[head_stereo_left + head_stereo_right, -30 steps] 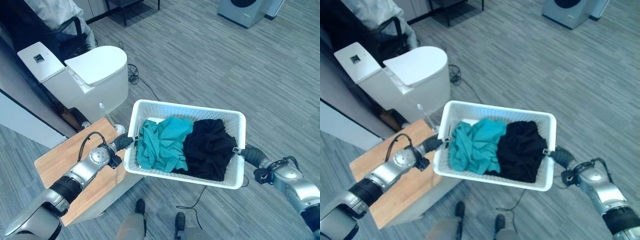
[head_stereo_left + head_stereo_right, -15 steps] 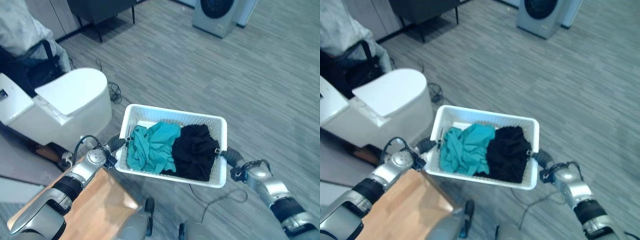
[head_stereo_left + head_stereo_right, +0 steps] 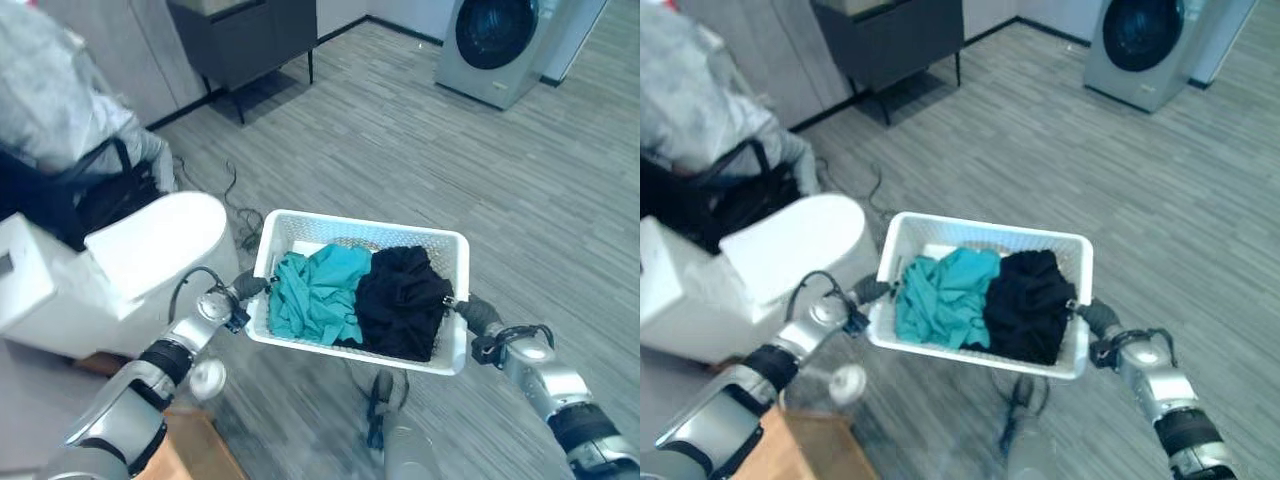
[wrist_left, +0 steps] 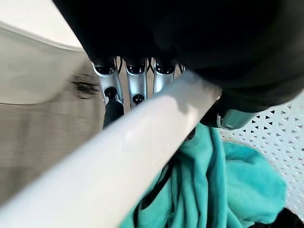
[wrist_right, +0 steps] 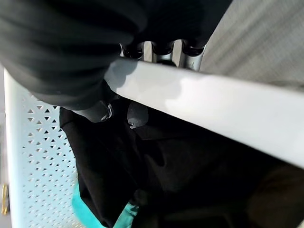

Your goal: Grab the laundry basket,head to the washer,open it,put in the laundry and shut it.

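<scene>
I carry a white perforated laundry basket (image 3: 352,226) between both hands, in the air above the grey floor. Inside lie a teal garment (image 3: 318,291) on its left and a black garment (image 3: 402,299) on its right. My left hand (image 3: 247,289) grips the basket's left rim (image 4: 137,156), fingers (image 4: 136,81) curled under it and the thumb inside. My right hand (image 3: 477,314) grips the right rim (image 5: 209,116) the same way, fingers (image 5: 164,52) wrapped around it. A grey front-loading washer (image 3: 505,45) with a dark round door stands far ahead at the upper right.
A white toilet (image 3: 140,250) stands close on the left, beside my left arm. A dark cabinet on legs (image 3: 245,35) stands against the far wall. A dark chair with pale cloth (image 3: 70,150) is at the far left. Open grey plank floor (image 3: 400,160) lies between me and the washer.
The camera has turned and moved: the wooden table has almost left the view, and the washer shows larger at the upper right. Both hands keep their grip on the basket.
</scene>
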Motion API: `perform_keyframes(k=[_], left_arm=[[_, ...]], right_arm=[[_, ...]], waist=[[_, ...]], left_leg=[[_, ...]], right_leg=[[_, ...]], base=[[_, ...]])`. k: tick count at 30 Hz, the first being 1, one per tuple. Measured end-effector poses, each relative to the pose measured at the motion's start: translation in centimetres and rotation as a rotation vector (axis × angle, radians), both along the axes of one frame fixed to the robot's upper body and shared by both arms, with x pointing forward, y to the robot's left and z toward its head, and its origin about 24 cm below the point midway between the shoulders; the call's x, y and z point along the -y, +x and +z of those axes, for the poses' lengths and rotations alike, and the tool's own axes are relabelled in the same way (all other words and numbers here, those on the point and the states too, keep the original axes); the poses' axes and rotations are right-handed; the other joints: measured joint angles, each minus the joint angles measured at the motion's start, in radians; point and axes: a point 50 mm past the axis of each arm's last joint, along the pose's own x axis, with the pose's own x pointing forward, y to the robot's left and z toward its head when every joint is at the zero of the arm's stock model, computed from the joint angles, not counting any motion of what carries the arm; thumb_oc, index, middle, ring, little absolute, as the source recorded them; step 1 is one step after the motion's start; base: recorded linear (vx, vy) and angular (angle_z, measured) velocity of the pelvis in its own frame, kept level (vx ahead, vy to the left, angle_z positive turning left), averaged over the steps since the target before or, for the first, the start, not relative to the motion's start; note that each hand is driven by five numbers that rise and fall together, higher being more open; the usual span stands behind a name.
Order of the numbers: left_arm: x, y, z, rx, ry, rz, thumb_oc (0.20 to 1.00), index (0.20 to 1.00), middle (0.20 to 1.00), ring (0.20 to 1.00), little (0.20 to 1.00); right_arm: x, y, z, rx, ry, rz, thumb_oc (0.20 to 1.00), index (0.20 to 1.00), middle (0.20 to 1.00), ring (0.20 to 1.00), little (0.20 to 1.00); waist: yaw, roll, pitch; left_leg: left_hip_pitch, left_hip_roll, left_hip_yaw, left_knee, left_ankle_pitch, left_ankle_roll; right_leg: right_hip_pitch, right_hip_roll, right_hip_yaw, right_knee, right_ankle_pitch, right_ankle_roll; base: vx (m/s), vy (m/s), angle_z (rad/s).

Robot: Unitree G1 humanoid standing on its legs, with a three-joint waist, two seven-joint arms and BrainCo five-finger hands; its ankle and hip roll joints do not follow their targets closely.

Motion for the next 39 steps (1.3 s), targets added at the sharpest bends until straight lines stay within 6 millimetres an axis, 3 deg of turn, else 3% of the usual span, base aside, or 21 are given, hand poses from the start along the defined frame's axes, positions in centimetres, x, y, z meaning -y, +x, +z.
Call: perform_keyframes(k=[1, 2, 3, 4, 5, 7, 9, 12, 15, 16, 18, 19, 20, 21, 23, 24, 27, 29, 33, 37, 39], left_arm=[[0.0, -0.2, -0.2, -0.006, -0.003, 0.003, 0.2, 0.2, 0.2, 0.2, 0.2], [0.3, 0.0, 0.1, 0.008, -0.018, -0.003, 0.2, 0.2, 0.2, 0.2, 0.2], [-0.1, -0.5, -0.5, -0.002, -0.024, 0.009, 0.2, 0.2, 0.2, 0.2, 0.2], [-0.4, -0.7, -0.7, -0.011, -0.021, 0.015, 0.2, 0.2, 0.2, 0.2, 0.2], [-0.2, -0.5, -0.1, 0.01, -0.024, 0.002, 0.2, 0.2, 0.2, 0.2, 0.2], [-0.5, -0.5, 0.2, 0.016, -0.021, 0.006, 0.2, 0.2, 0.2, 0.2, 0.2], [-0.5, -0.5, 0.3, 0.015, -0.019, 0.006, 0.2, 0.2, 0.2, 0.2, 0.2], [-1.9, -1.0, 0.2, 0.022, -0.03, 0.047, 0.2, 0.2, 0.2, 0.2, 0.2], [-2.4, -1.7, -0.8, -0.015, -0.018, 0.067, 0.2, 0.2, 0.2, 0.2, 0.2], [-2.6, -2.2, -1.5, -0.036, -0.018, 0.073, 0.2, 0.2, 0.2, 0.2, 0.2], [-3.2, -3.0, -2.4, -0.065, -0.005, 0.097, 0.2, 0.2, 0.2, 0.2, 0.2], [-3.6, -3.3, -2.6, -0.076, 0.002, 0.101, 0.2, 0.2, 0.2, 0.2, 0.2], [-3.7, -3.3, -2.6, -0.078, 0.004, 0.101, 0.2, 0.2, 0.2, 0.2, 0.2], [-3.5, -3.0, -2.2, -0.063, 0.006, 0.096, 0.2, 0.2, 0.2, 0.2, 0.2], [-3.4, -2.5, -1.7, -0.044, 0.011, 0.098, 0.2, 0.2, 0.2, 0.2, 0.2], [-3.4, -2.0, -1.1, -0.023, 0.014, 0.094, 0.2, 0.2, 0.2, 0.2, 0.2], [-1.6, 0.0, 1.2, 0.049, 0.045, 0.022, 0.2, 0.2, 0.2, 0.2, 0.2], [-1.0, 0.3, 2.0, 0.071, 0.052, -0.015, 0.2, 0.2, 0.2, 0.2, 0.2], [0.0, 0.2, 1.5, 0.064, 0.041, -0.044, 0.2, 0.2, 0.2, 0.2, 0.2], [0.0, -0.3, -0.3, 0.004, 0.068, -0.036, 0.2, 0.2, 0.2, 0.2, 0.2], [1.3, -0.7, -1.2, -0.019, 0.044, -0.054, 0.2, 0.2, 0.2, 0.2, 0.2]], right_arm=[[0.0, 0.0, 0.1, 0.003, -0.001, 0.002, 0.2, 0.2, 0.2, 0.2, 0.2], [0.3, -0.1, 0.3, 0.02, 0.002, -0.01, 0.2, 0.2, 0.2, 0.2, 0.2], [0.0, 0.1, 0.2, 0.016, -0.001, 0.0, 0.2, 0.2, 0.2, 0.2, 0.2], [-0.2, -0.2, 0.0, 0.012, -0.003, 0.006, 0.2, 0.2, 0.2, 0.2, 0.2], [-0.2, -0.2, 0.0, 0.011, -0.007, -0.003, 0.2, 0.2, 0.2, 0.2, 0.2], [-0.4, -0.1, 0.1, 0.022, -0.007, -0.007, 0.2, 0.2, 0.2, 0.2, 0.2], [-0.6, 0.0, 0.0, 0.023, -0.004, -0.009, 0.2, 0.2, 0.2, 0.2, 0.2], [-1.8, 0.0, -0.6, 0.003, -0.03, 0.04, 0.2, 0.2, 0.2, 0.2, 0.2], [-2.5, -0.3, -2.0, -0.034, -0.027, 0.045, 0.2, 0.2, 0.2, 0.2, 0.2], [-2.5, -0.5, -2.3, -0.047, -0.041, 0.057, 0.2, 0.2, 0.2, 0.2, 0.2], [-3.4, -0.8, -3.1, -0.063, -0.009, 0.052, 0.2, 0.2, 0.2, 0.2, 0.2], [-3.6, -1.1, -3.5, -0.068, 0.01, 0.053, 0.2, 0.2, 0.2, 0.2, 0.2], [-3.9, -1.7, -4.2, -0.084, 0.023, 0.042, 0.2, 0.2, 0.2, 0.2, 0.2], [-4.0, -1.6, -3.9, -0.058, 0.035, 0.021, 0.2, 0.2, 0.2, 0.2, 0.2], [-4.0, -1.3, -3.7, -0.041, 0.053, -0.007, 0.2, 0.2, 0.2, 0.2, 0.2], [-3.9, -1.2, -3.7, -0.04, 0.045, -0.001, 0.2, 0.2, 0.2, 0.2, 0.2], [-2.6, -1.9, -3.5, -0.036, 0.031, -0.035, 0.2, 0.2, 0.2, 0.2, 0.2], [-2.0, -2.1, -3.2, -0.028, 0.021, -0.04, 0.2, 0.2, 0.2, 0.2, 0.2], [-0.9, -2.7, -2.9, 0.001, 0.035, -0.081, 0.2, 0.2, 0.2, 0.2, 0.2], [-0.9, -3.1, -3.8, -0.039, 0.043, -0.091, 0.2, 0.2, 0.2, 0.2, 0.2], [0.2, -3.5, -4.5, -0.082, 0.023, -0.119, 0.2, 0.2, 0.2, 0.2, 0.2]], waist=[[0.002, 0.002, -0.001], [0.01, -0.009, 0.005], [0.036, -0.022, 0.002], [0.033, -0.049, 0.001], [0.035, -0.082, 0.013], [0.069, -0.126, 0.014], [0.091, -0.118, 0.02], [0.156, -0.096, 0.01], [0.178, -0.081, 0.019], [0.195, -0.063, 0.011], [0.204, -0.094, 0.006], [0.212, -0.111, 0.001], [0.209, -0.152, -0.001], [0.207, -0.171, 0.009], [0.161, -0.145, 0.028], [0.149, -0.117, 0.036], [0.07, -0.066, 0.058], [0.041, -0.069, 0.059], [0.042, -0.078, 0.036], [0.028, -0.061, 0.024], [-0.001, -0.013, 0.01]], left_leg=[[-0.037, 0.002, 0.0, 0.076, 0.011, 0.0], [-0.201, 0.012, 0.022, 0.46, 0.244, 0.071], [-0.247, 0.002, 0.03, 0.59, 0.261, 0.067], [-0.344, -0.023, 0.018, 0.661, 0.257, 0.086], [-0.438, -0.032, 0.028, 0.709, 0.229, 0.123], [-0.566, -0.077, 0.036, 0.572, 0.188, 0.108], [-0.638, -0.095, 0.056, 0.367, 0.182, 0.098], [-0.584, -0.108, 0.071, -0.283, 0.21, 0.068], [-0.561, -0.121, 0.109, -0.325, 0.229, 0.095], [-0.514, -0.119, 0.115, -0.339, 0.183, 0.145], [-0.46, -0.147, 0.106, -0.309, 0.312, 0.17], [-0.42, -0.167, 0.113, -0.313, 0.341, 0.183], [-0.367, -0.22, 0.135, -0.285, 0.282, 0.21], [-0.341, -0.259, 0.133, -0.251, 0.216, 0.233], [-0.272, -0.288, 0.096, -0.244, 0.178, 0.286], [-0.234, -0.277, 0.08, -0.272, 0.198, 0.268], [-0.122, -0.249, -0.077, -0.333, 0.161, 0.257], [-0.079, -0.247, -0.103, -0.362, 0.147, 0.231], [-0.002, -0.257, -0.088, -0.366, 0.039, 0.233], [0.112, -0.206, -0.07, -0.377, -0.062, 0.162], [0.168, -0.127, -0.044, -0.342, -0.067, 0.077]], right_leg=[[0.023, 0.024, -0.006, 0.002, -0.022, -0.017], [0.068, 0.083, 0.075, 0.017, -0.087, -0.047], [0.112, 0.106, 0.098, 0.005, -0.097, -0.064], [0.165, 0.117, 0.122, -0.013, -0.184, -0.131], [0.196, 0.116, 0.126, -0.027, -0.153, -0.107], [0.264, 0.113, 0.162, -0.077, -0.166, -0.095], [0.356, 0.13, 0.181, -0.142, -0.184, -0.074], [0.486, 0.151, 0.224, -0.213, -0.243, -0.038], [0.607, 0.165, 0.243, -0.224, -0.323, -0.024], [0.634, 0.178, 0.276, -0.189, -0.366, -0.01], [0.618, 0.138, 0.308, 0.005, -0.437, 0.013], [0.565, 0.11, 0.315, 0.183, -0.436, 0.07], [0.487, 0.049, 0.311, 0.465, -0.396, 0.13], [0.386, 0.006, 0.309, 0.725, -0.211, 0.193], [0.267, -0.039, 0.246, 0.917, -0.224, 0.138], [0.204, -0.036, 0.21, 0.922, -0.266, 0.109], [0.043, 0.054, 0.148, 0.653, -0.369, 0.1], [-0.008, 0.054, 0.148, 0.447, -0.349, 0.099], [-0.066, -0.032, 0.158, -0.11, -0.152, 0.131], [0.002, -0.078, 0.06, -0.227, -0.112, 0.134], [0.036, -0.036, 0.014, -0.156, 0.066, 0.064]], base=[[0.48, -0.39, -0.33], [0.44, -0.357, -0.81], [0.56, -0.41, -0.74], [0.53, -0.319, -0.6], [0.46, -0.093, -0.21], [0.56, -0.005, -0.56], [0.66, 0.067, -0.66], [0.69, 0.073, -0.74], [0.65, 0.129, -0.42], [0.68, 0.184, -0.43], [0.7, 0.215, -0.43], [0.78, 0.35, -0.25], [0.65, 0.323, -0.2], [0.81, 0.396, 0.2], [0.4, 0.124, 0.3], [0.5, 0.003, 0.35], [0.53, -0.093, 1.01], [0.38, -0.168, 0.98], [0.46, -0.183, 0.38], [0.53, -0.219, 0.14], [0.59, -0.271, 0.24]])
